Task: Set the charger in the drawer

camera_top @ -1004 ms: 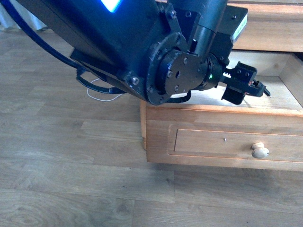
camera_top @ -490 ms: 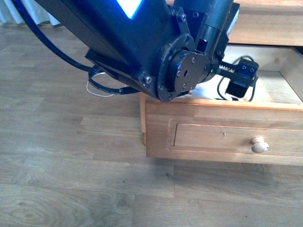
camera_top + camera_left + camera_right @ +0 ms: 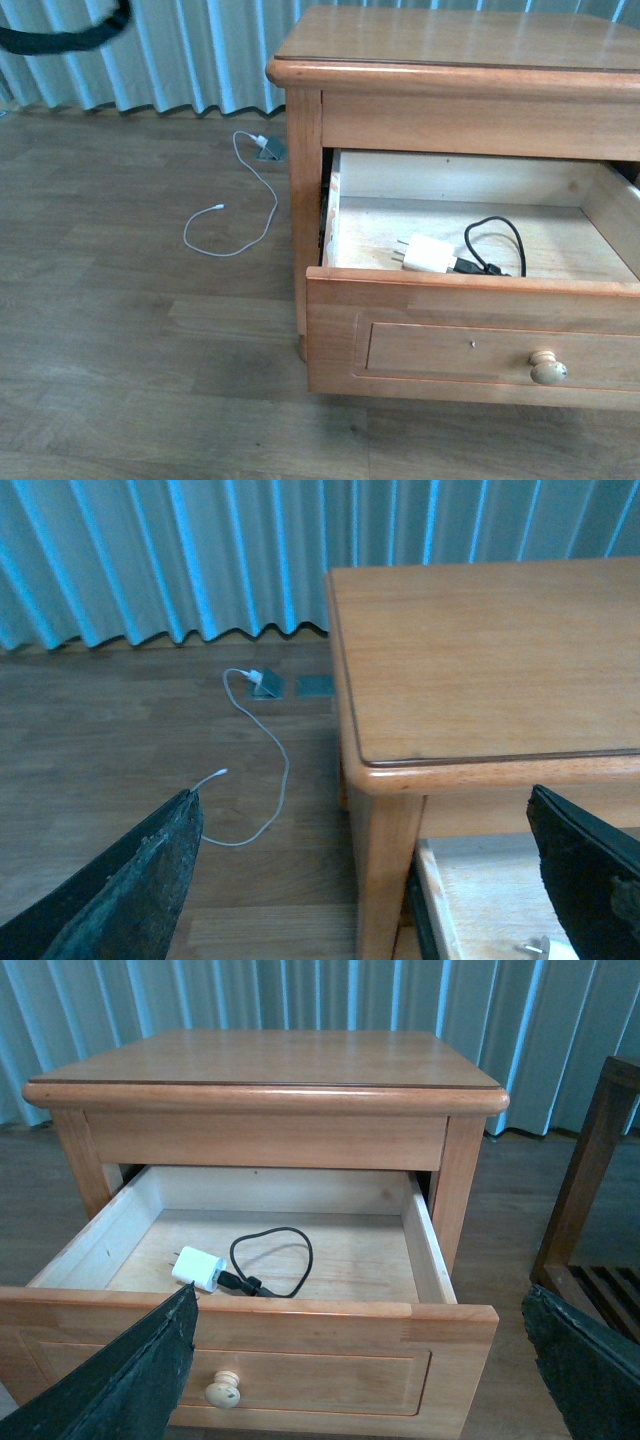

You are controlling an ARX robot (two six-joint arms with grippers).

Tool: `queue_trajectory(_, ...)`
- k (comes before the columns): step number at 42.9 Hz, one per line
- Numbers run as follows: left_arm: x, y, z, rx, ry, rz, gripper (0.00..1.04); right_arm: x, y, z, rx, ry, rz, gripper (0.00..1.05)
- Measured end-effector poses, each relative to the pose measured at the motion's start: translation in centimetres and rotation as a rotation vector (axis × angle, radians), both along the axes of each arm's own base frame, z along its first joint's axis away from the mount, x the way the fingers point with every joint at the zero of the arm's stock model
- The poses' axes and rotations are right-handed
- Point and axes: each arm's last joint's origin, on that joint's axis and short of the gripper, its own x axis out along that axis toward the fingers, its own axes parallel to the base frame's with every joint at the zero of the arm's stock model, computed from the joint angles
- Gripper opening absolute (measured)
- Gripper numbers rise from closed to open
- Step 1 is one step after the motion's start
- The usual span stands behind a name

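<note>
The charger lies inside the open drawer, its cable looped within. The left end effector and right end effector are spread and empty. Any pull-back should clear the drawer front.

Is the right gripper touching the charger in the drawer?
Apart. In the front view the charger lies alone on the drawer floor; the right gripper is nowhere in that picture.

Soft, even daylight; sharp frames
</note>
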Motion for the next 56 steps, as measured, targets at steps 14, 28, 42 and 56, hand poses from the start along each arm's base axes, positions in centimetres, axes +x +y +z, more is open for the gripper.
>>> queue_trajectory(14, -14.3, 6.0, 1.8, 0.009, -0.053, 0.217, 0.99, 0.0, 0.0, 0.0, 0.0, 0.0, 0.0, 0.96)
queue_trajectory(28, -16.7, 7.2, 1.9, -0.052, -0.078, 0.256, 0.99, 0.0, 0.0, 0.0, 0.0, 0.0, 0.0, 0.96)
queue_trajectory(42, -18.2, 11.4, -3.3, -0.033, -0.045, 0.065, 0.4, 0.0, 0.0, 0.0, 0.0, 0.0, 0.0, 0.96)
queue_trajectory(56, -19.4, 13.9, -6.7, -0.037, -0.051, 0.07, 0.04, 0.0, 0.0, 0.0, 0.0, 0.0, 0.0, 0.96)
